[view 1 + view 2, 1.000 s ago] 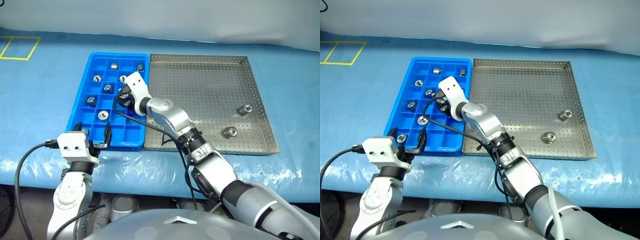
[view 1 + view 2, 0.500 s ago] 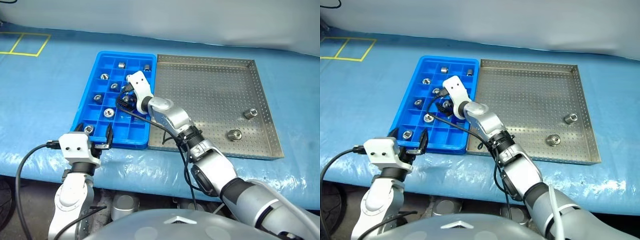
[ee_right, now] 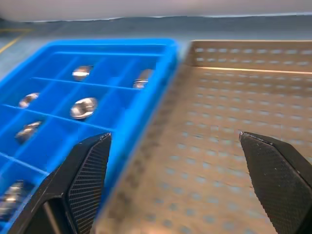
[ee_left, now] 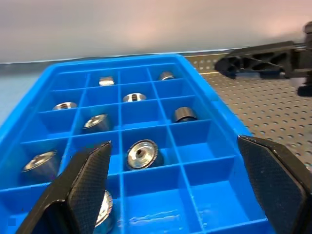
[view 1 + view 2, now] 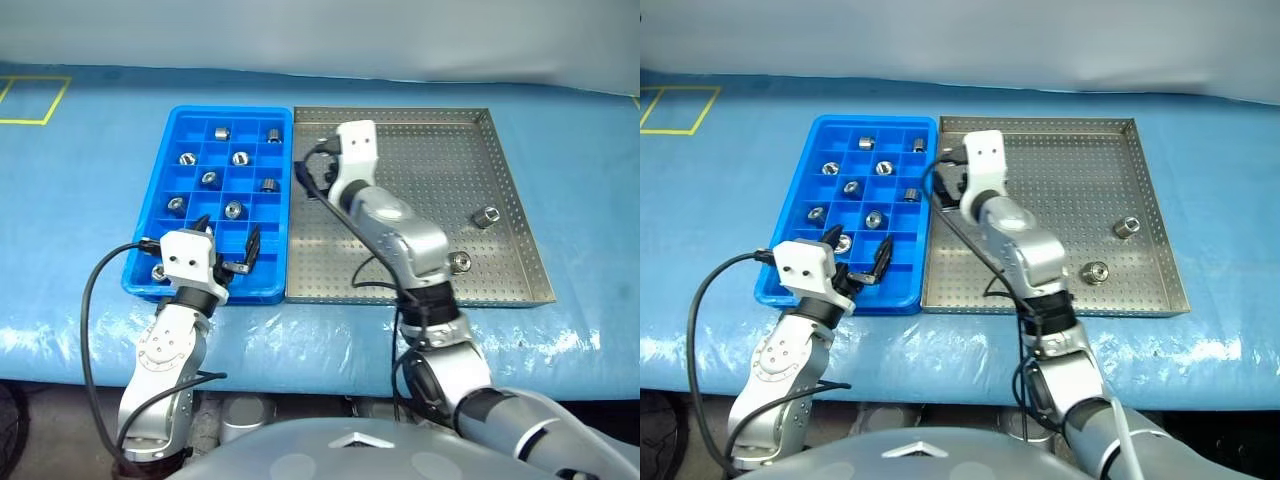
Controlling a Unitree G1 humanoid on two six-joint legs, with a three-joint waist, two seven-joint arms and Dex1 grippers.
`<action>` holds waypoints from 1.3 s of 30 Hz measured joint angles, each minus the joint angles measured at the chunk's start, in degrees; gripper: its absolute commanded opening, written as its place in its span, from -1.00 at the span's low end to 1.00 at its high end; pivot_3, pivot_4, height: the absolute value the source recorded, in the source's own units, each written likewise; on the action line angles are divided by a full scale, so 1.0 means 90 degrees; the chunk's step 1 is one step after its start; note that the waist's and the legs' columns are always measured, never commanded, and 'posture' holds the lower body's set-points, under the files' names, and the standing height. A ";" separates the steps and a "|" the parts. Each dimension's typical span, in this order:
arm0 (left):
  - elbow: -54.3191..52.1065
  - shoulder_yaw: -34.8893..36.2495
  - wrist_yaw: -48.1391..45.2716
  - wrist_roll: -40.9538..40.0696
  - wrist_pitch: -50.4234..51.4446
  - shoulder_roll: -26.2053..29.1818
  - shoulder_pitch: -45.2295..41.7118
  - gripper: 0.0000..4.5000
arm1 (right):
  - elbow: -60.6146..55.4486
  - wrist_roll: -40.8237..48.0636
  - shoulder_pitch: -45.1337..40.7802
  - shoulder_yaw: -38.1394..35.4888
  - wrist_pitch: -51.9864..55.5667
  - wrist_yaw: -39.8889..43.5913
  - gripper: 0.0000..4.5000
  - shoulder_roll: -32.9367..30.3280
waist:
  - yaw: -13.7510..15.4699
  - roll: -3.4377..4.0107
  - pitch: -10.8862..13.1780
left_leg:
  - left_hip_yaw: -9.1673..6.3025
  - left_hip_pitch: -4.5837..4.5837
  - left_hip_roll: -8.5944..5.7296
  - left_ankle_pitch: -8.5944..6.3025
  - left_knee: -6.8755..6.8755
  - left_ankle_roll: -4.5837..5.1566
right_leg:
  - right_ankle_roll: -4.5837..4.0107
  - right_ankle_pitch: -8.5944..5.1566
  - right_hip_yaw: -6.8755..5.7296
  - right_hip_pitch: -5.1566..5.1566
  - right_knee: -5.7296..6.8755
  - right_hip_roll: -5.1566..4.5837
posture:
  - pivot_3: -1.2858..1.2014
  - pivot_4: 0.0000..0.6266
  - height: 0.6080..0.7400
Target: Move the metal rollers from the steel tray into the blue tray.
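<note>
The blue tray [image 5: 146,252] lies left of the steel tray [image 5: 520,200], edge to edge. Several metal rollers sit in its compartments, two of them [image 5: 268,184] in the right column. Two metal rollers [image 5: 487,216] [image 5: 460,262] lie on the steel tray's right side. My right gripper [image 5: 314,181] hangs open and empty over the steel tray's left edge, beside the blue tray. In its wrist view the right gripper [image 3: 180,185] spans the seam between both trays. My left gripper [image 5: 226,238] is open and empty over the blue tray's near rows; its wrist view shows a roller [image 4: 142,153] ahead between the fingers [image 4: 83,190].
Both trays rest on a table under a blue plastic sheet [image 5: 80,200]. A yellow tape square [image 5: 30,100] marks the far left. A black cable [image 5: 95,300] loops from the left wrist. The steel tray's middle [image 5: 420,160] is bare perforated metal.
My right gripper opened and swung right, from above the blue tray's compartments to the steel tray's left edge. One more roller now lies in the blue tray. The left gripper edged forward over the tray.
</note>
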 measured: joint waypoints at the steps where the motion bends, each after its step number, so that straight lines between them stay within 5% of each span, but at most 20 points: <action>1: 0.0071 -0.0027 -0.0056 -0.0013 0.0015 0.0010 -0.0084 1.00 | -0.0421 -0.0005 0.0134 -0.0123 0.0223 -0.0003 0.98 -0.0278 | -0.0050 0.0000 0.0000 | 0.0000 0.0001 0.0000 0.0000 0.0000 0.0001 | 0.0000 0.0000 -0.0001 0.0001 0.0000 0.0001 | 0.01 -0.52 1.00; 12: 0.0651 -0.0513 -0.0525 0.0051 -0.0109 0.0257 -0.0576 1.00 | -0.2099 0.0012 0.1365 -0.1288 0.1624 0.0227 0.98 -0.1680 | -0.0574 0.0001 0.0000 | 0.0007 0.0012 0.0005 -0.0001 0.0006 0.0005 | 0.0002 -0.0001 0.0019 0.0004 0.0011 0.0015 | -0.06 -0.52 1.00; 33: 0.0784 -0.0672 -0.1066 -0.0058 -0.0197 0.0542 -0.0642 1.00 | -0.2463 0.0033 0.1894 -0.1561 0.3525 0.0312 0.98 -0.1504 | -0.0642 0.0000 0.0001 | 0.0015 0.0010 0.0004 -0.0002 0.0025 0.0005 | 0.0016 0.0001 0.0033 0.0009 0.0009 0.0018 | -0.03 -0.52 1.00; 39: 0.0753 -0.0831 -0.1412 -0.0313 -0.0187 0.0631 -0.0512 1.00 | -0.2461 0.0024 0.1893 -0.1681 0.3790 0.0360 0.28 -0.1426 | -0.0640 0.0000 0.0001 | 0.0014 0.0011 0.0004 -0.0002 0.0026 0.0006 | 0.0020 -0.0001 0.0033 0.0009 0.0010 0.0018 | -0.03 -0.52 1.00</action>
